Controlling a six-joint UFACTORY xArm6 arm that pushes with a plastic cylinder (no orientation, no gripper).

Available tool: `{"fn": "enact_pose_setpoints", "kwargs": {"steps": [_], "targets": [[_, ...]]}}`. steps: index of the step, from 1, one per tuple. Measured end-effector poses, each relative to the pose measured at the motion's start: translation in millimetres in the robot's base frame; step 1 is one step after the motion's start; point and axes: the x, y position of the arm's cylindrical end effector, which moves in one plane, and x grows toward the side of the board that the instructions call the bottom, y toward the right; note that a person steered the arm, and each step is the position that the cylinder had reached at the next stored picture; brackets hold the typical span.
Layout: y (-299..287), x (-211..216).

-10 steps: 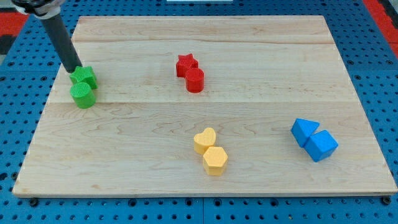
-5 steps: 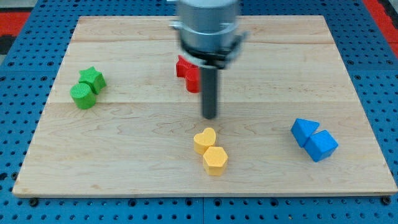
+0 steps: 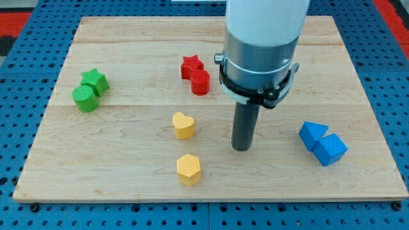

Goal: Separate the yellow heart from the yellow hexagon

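The yellow heart [image 3: 183, 125] lies left of the board's middle. The yellow hexagon [image 3: 188, 169] lies below it, near the view's bottom, with a clear gap between the two. My tip [image 3: 241, 148] rests on the board to the right of both, about level with the gap between them, touching neither.
A red star [image 3: 191, 65] and a red cylinder [image 3: 200, 82] touch each other above the heart. A green star [image 3: 95, 80] and a green cylinder [image 3: 84, 99] sit together at the left. Two blue blocks [image 3: 322, 143] sit at the right. The wooden board [image 3: 128, 38] lies on a blue pegboard.
The yellow heart and hexagon, touching before, have moved left and now lie apart. My tip has moved from above the heart to lower right of it. The green star shifted slightly earlier.
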Motion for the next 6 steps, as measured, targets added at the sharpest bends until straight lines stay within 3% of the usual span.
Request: {"fn": "enact_pose_setpoints", "kwargs": {"steps": [1,2,3,4,5,6], "targets": [[-71.8,-10.9],[-73.6,-6.7],[9.4,-14.7],[-47.1,-53.0],[-136.9,-59.0],[-182.0,-36.7]]}}
